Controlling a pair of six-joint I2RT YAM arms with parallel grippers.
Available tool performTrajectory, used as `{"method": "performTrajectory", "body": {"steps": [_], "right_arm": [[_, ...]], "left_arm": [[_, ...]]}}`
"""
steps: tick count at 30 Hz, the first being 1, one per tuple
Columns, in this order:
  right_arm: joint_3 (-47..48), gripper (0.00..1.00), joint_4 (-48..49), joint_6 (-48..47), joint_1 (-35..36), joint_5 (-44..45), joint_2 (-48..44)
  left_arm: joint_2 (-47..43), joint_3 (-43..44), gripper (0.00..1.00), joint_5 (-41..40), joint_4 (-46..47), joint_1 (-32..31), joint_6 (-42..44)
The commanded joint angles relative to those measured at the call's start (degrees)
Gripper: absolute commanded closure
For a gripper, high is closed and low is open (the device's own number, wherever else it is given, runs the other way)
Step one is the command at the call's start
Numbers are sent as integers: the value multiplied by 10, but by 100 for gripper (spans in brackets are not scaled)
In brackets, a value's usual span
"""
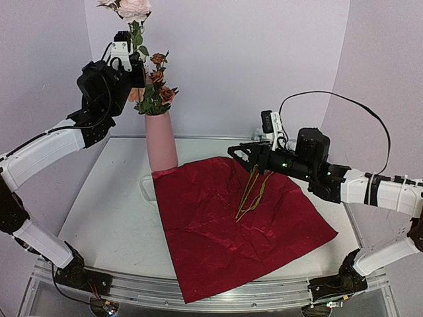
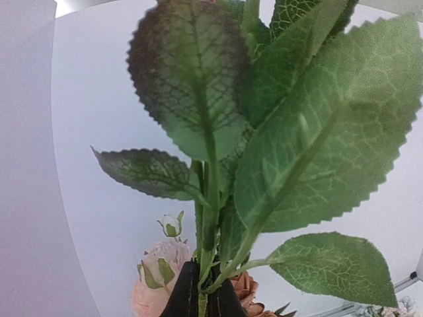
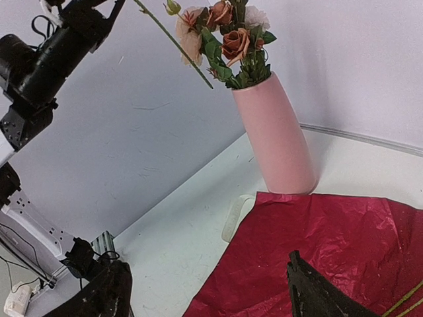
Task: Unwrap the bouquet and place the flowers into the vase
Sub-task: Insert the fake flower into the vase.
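I've got the left gripper (image 2: 201, 297) raised high, jaws clamped on the thin green stem of a leafy pink flower (image 1: 134, 8), which sits above the vase (image 1: 162, 142). The vase stands upright at the far edge of the spread red wrapping paper (image 1: 238, 231), with several blooms (image 1: 157, 86) in it. The right gripper (image 1: 238, 153) hovers over the paper, jaws wide apart, holding nothing. Loose green stems (image 1: 251, 195) lie on the paper just under it. A cream ribbon (image 3: 234, 214) lies beside the vase base.
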Motion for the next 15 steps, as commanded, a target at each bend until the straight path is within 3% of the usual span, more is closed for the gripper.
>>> {"method": "performTrajectory", "body": {"steps": [1,3,6,15], "right_arm": [[33,19,4,-23,2,11,-13],[34,15,-3,-26,2,18,-16],[29,2,-20,-27,2,50,-24],[31,2,-60,-64,2,103,-54]], "left_arm": [[23,47,100,20,46,15,-16],[32,53,100,28,47,15,-19],[32,54,100,39,48,16,-30],[29,40,100,48,48,16,-55]]}}
